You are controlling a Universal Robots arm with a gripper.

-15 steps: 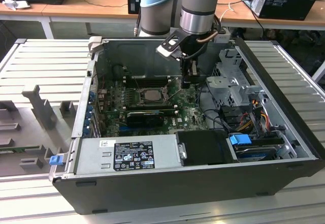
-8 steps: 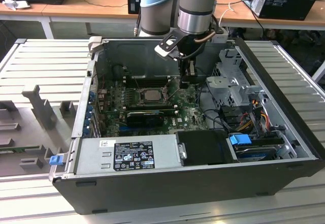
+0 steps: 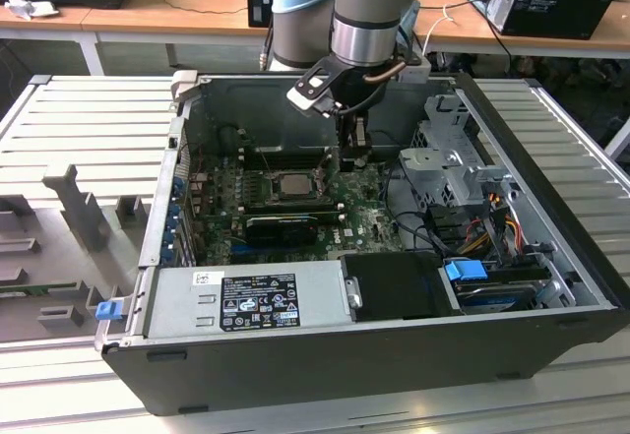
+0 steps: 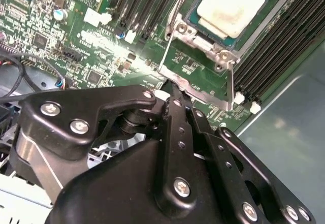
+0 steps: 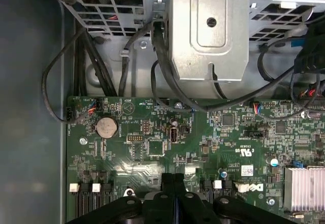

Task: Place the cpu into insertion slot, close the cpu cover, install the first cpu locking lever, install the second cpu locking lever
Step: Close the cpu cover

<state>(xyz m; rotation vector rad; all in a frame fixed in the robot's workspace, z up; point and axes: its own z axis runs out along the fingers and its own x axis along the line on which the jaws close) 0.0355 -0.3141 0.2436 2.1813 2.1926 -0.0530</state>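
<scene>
The arm is reaching down from the upper middle of the exterior view into the open computer case [image 3: 394,375], which is lying on the ribbed grey worktop [image 3: 79,129]. The gripper [image 3: 335,166] is hanging close over the green motherboard [image 3: 369,219] near the centre of that frame. Its two black fingers [image 5: 168,183] are pressing flat against each other with no gap showing, so it is clenched, and I can make out nothing pinched between them. The cpu [image 4: 231,5] is already sitting in the insertion slot [image 3: 313,190], just to the exterior view's left of the gripper. In the second wrist view the cpu cover [image 4: 202,40] appears to be standing open beside the chip's pale face. A thin metal lever [image 4: 230,84] is running along one side of the slot and a second lever [image 4: 174,10] along the other. The closed fingertips are hovering right beside the cover's near edge, between the two rods. Whether either rod is already hooked down is not clear. Judging from this, placing the chip is done, and closing the cover is the step in hand. That step is calling for a careful sideways and downward push with the clenched tips, keeping them on the raised cover and off the chip and the small board parts nearby.
</scene>
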